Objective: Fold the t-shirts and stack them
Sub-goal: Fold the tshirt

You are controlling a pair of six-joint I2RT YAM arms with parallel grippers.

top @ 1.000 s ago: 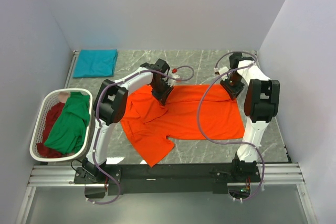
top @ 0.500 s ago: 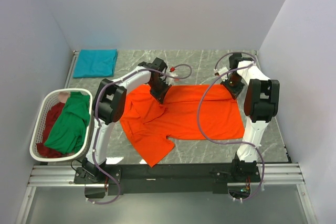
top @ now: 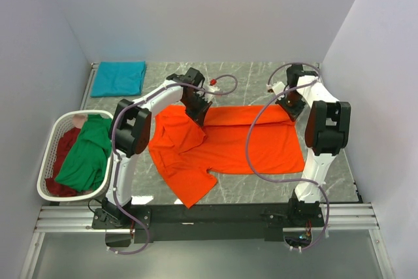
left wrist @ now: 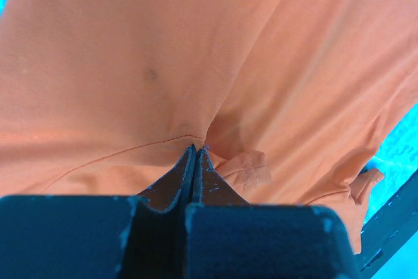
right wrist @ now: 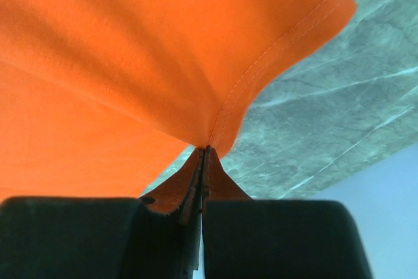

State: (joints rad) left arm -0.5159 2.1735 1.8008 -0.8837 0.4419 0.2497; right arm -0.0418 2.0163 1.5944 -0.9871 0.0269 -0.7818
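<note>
Orange cloth fills both wrist views: the orange t-shirt (top: 228, 148) lies spread across the middle of the grey worktop (top: 248, 76), and both arms have it by its far edge. The left gripper (left wrist: 194, 151) is pinched tight on a hem seam near the collar end, and the right gripper (right wrist: 207, 150) is clenched on the stitched far right corner. A second ago both jaws stood partly apart over that edge; since then they have closed and risen slightly, raising a fold along the far edge. The teal t-shirt (top: 118, 78) lies folded at the far left corner. The green t-shirt (top: 88, 151) and dark red t-shirt (top: 60, 145) sit unmoved in the white basket (top: 46, 194).
</note>
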